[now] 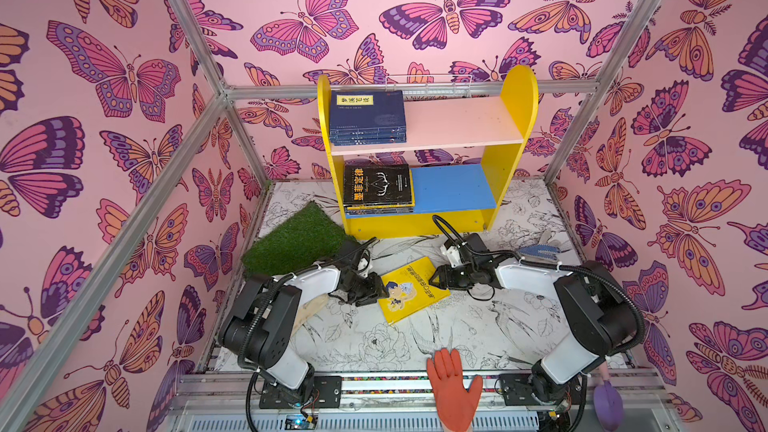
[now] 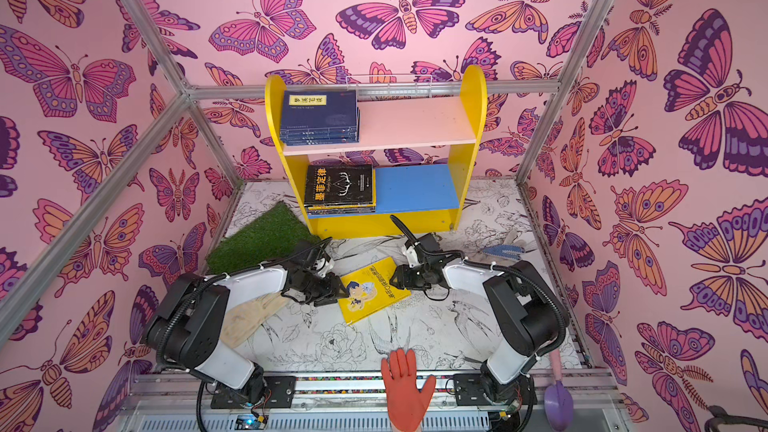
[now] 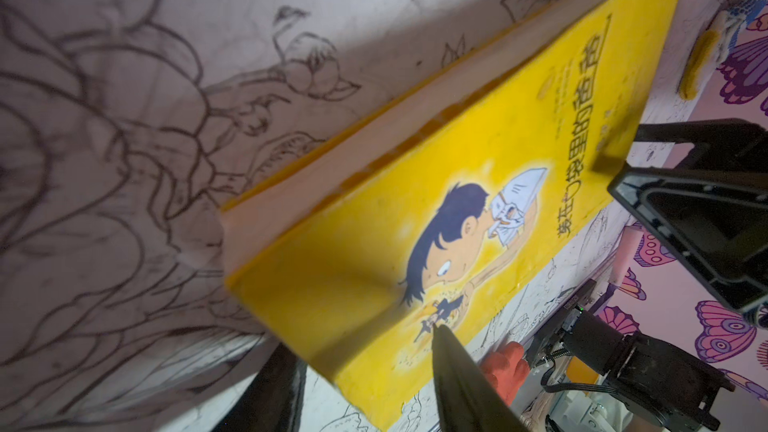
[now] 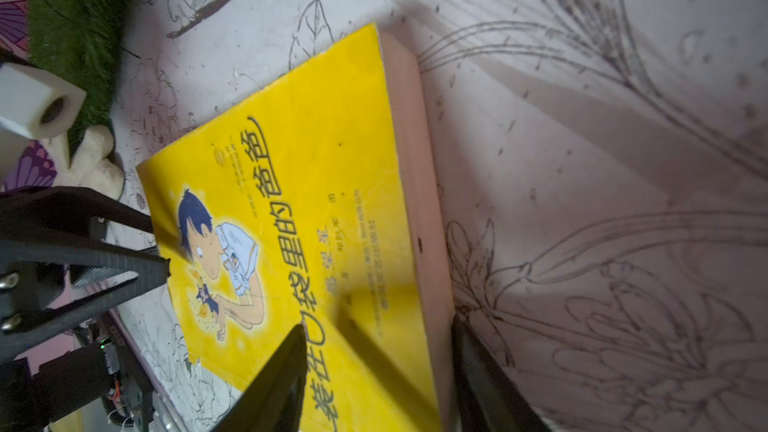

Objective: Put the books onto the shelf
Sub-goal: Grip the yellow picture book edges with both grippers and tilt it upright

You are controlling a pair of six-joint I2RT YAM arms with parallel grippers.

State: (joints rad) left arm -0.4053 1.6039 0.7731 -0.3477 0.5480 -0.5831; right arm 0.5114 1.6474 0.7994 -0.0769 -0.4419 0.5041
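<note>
Yellow book (image 1: 415, 293) on worktop (image 1: 478, 326): left tool (image 1: 384, 290) and right tool (image 1: 434, 278) straddled opposite edges; whether clamped, could not tell. Risk: uneven lift, book slips.

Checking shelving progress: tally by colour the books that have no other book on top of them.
Navy: 1, the navy book, top of its stack
Black: 1, the black book, top of its stack
Yellow: 1, the yellow book, not on the shelf
Total: 3
</note>
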